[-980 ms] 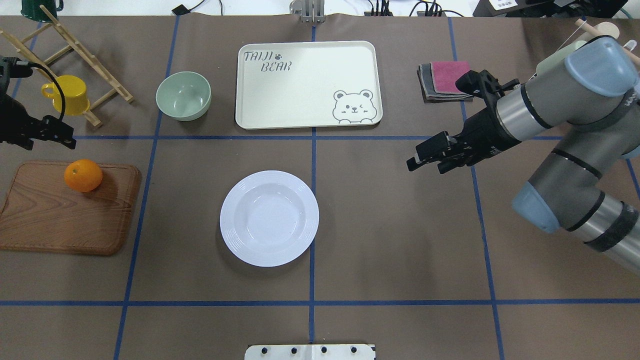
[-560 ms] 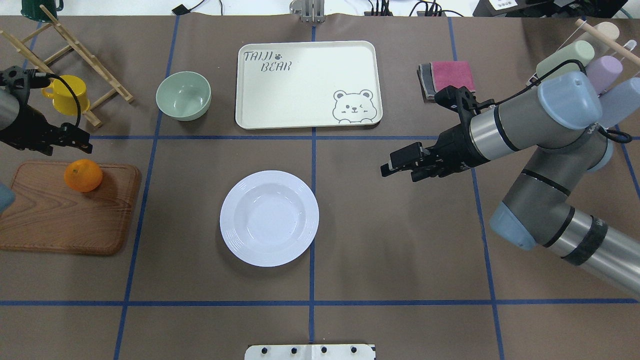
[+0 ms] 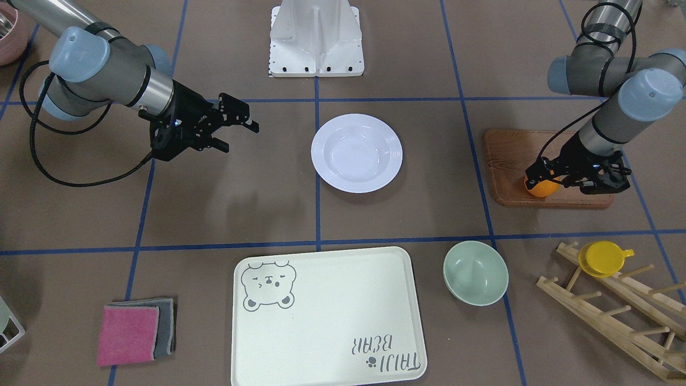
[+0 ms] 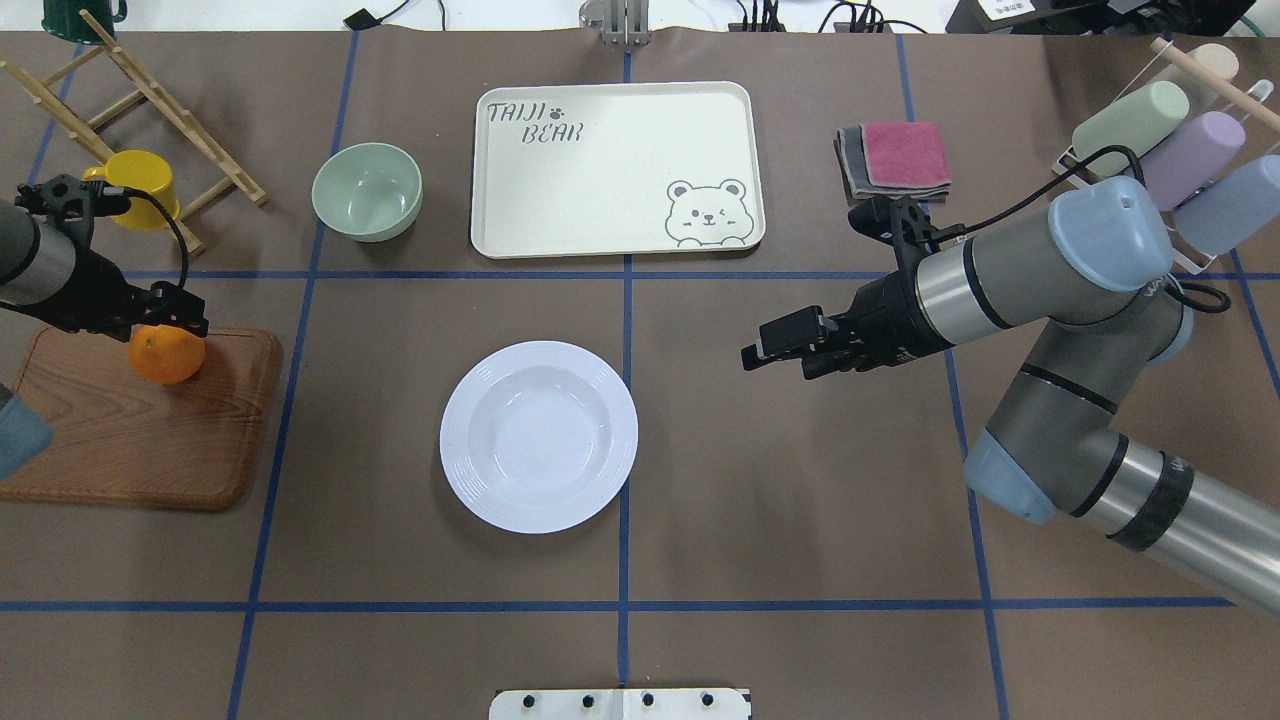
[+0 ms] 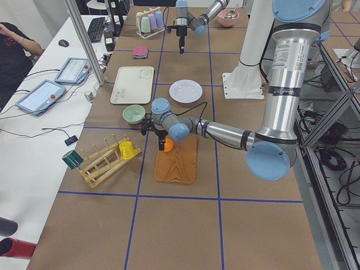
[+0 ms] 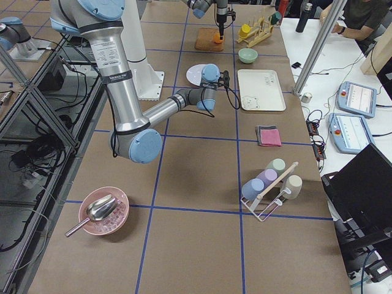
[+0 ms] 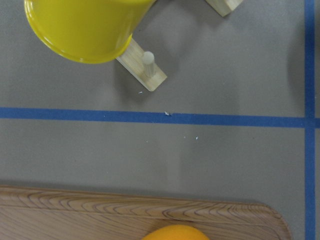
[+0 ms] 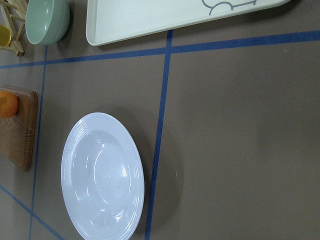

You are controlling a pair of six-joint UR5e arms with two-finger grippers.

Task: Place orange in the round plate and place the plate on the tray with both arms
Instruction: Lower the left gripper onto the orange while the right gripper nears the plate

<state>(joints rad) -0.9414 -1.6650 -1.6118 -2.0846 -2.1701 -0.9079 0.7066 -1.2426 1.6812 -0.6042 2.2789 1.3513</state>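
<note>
Nothing of the task looked finished: the orange (image 4: 165, 360) lay on the wooden board (image 4: 120, 450) near the tabletop's left edge, the plate (image 4: 538, 436) sat empty around the middle of the tabletop, and the tray (image 4: 610, 170) lay bare by the far edge, well apart from both. The left tool (image 4: 180, 322) hung right over the orange, at or just above its top, and its jaws were spread. The right tool (image 4: 775, 355) hovered with jaws spread, holding nothing, off to the plate's right side and not touching it. By my reading the first step, picking the orange, was just in hand; putting it in the plate and carrying the plate to the tray with both arms were all left to do
</note>
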